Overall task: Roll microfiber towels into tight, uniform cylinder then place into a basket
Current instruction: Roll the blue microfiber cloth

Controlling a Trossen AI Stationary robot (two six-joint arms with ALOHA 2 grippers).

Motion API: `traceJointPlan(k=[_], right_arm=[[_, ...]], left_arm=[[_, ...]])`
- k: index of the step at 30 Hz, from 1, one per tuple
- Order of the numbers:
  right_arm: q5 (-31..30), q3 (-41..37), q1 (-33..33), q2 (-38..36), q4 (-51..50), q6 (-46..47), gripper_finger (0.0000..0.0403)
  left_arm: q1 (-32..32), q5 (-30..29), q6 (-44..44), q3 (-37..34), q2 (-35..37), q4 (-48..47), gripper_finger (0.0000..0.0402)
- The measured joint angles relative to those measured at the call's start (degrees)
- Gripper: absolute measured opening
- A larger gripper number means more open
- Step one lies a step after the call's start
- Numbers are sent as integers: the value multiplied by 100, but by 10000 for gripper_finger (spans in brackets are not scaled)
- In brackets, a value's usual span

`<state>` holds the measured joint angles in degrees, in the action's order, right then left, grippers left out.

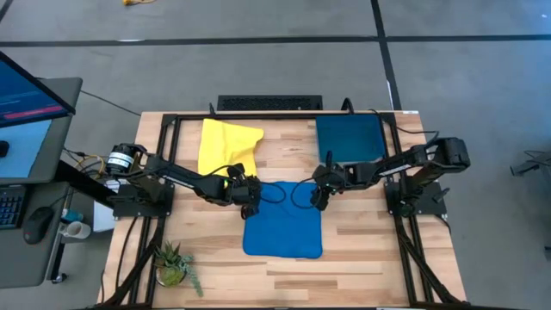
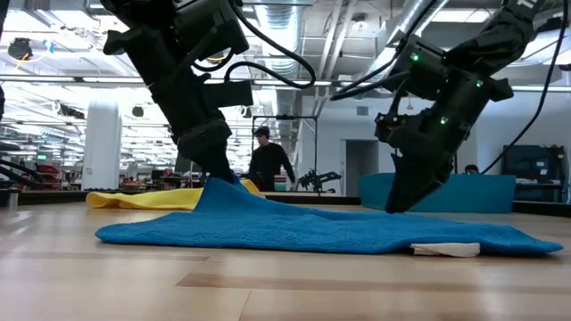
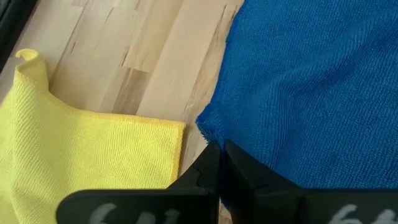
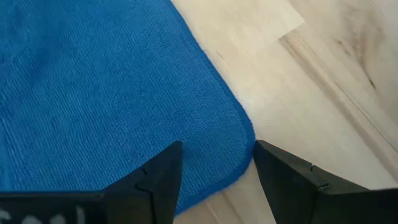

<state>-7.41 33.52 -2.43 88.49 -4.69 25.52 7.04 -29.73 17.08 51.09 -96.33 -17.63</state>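
The blue towel lies spread on the wooden table, with its far left corner raised into a peak. My left gripper is shut at that corner. My right gripper stands open and low over the towel's far right corner, one finger on each side of it. Whether it touches the cloth I cannot tell. The yellow towel lies rumpled at the far left. The teal basket sits at the far right. My left gripper pinches the blue towel's far left corner between its two shut fingers, slanting down from the table's left. The corner is lifted a little off the table. The rest of the towel slopes down from it and lies flat.
A small potted plant stands at the table's near left corner. A white tag sticks out at the towel's near edge. A monitor, keyboard and mouse sit left of the table. A person stands in the room behind.
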Motion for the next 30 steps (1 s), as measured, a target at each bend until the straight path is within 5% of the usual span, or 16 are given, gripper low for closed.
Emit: traceJointPlan(k=[8, 22, 30], right_arm=[[-5, 0, 10, 0, -31, -2, 199], [148, 0, -160, -11, -63, -306, 16], [54, -7, -70, -490, -101, -354, 20]], left_arm=[[1, 1, 0, 0, 0, -7, 0], [9, -519, -237, 0, 0, -2, 0], [56, -823, -298, 0, 7, 70, 0]])
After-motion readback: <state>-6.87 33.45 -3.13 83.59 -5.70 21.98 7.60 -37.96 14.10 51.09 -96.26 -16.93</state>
